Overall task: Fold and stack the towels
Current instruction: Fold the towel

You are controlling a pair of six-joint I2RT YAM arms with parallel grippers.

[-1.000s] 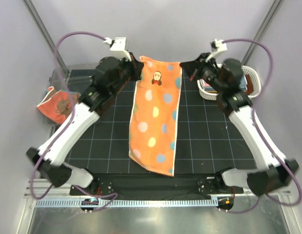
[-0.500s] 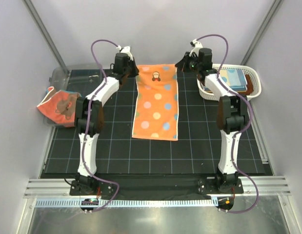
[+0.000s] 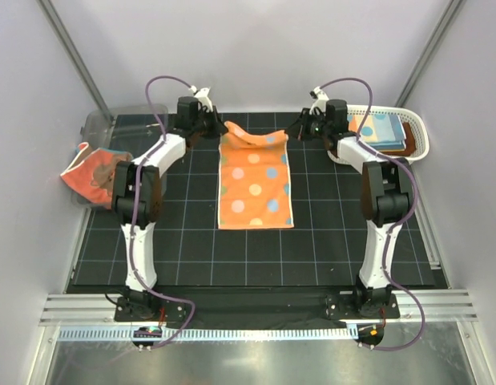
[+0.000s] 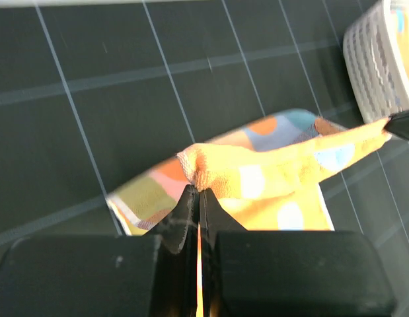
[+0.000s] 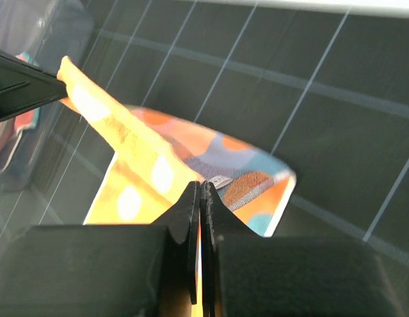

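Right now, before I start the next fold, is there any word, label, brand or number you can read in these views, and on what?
No text can be read in any of the three views.
What looks like a small white tag on the orange polka-dotted towel, seen from the right wrist: too small and blurred to read.

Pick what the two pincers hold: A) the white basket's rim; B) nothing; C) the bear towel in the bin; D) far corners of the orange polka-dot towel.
D: the left pincer and right pincer are each shut on a far corner of the orange polka-dot towel.
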